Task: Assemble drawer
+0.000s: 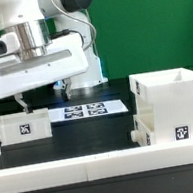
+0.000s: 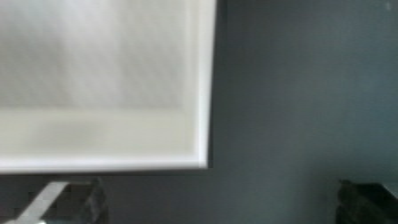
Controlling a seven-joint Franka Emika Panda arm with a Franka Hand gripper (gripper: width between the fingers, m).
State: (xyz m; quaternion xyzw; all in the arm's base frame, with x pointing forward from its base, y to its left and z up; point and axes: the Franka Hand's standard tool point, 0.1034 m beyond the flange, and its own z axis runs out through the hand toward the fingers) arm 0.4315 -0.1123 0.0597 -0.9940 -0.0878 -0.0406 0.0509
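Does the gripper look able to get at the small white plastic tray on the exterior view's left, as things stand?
Probably yes: the open gripper hangs just above the small white plastic tray, with nothing between them.

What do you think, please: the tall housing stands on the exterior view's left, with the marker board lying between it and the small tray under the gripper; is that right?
Not quite: the tall housing stands on the exterior view's right, not left, as the exterior view shows. The marker board does lie between it and the small tray under the gripper.
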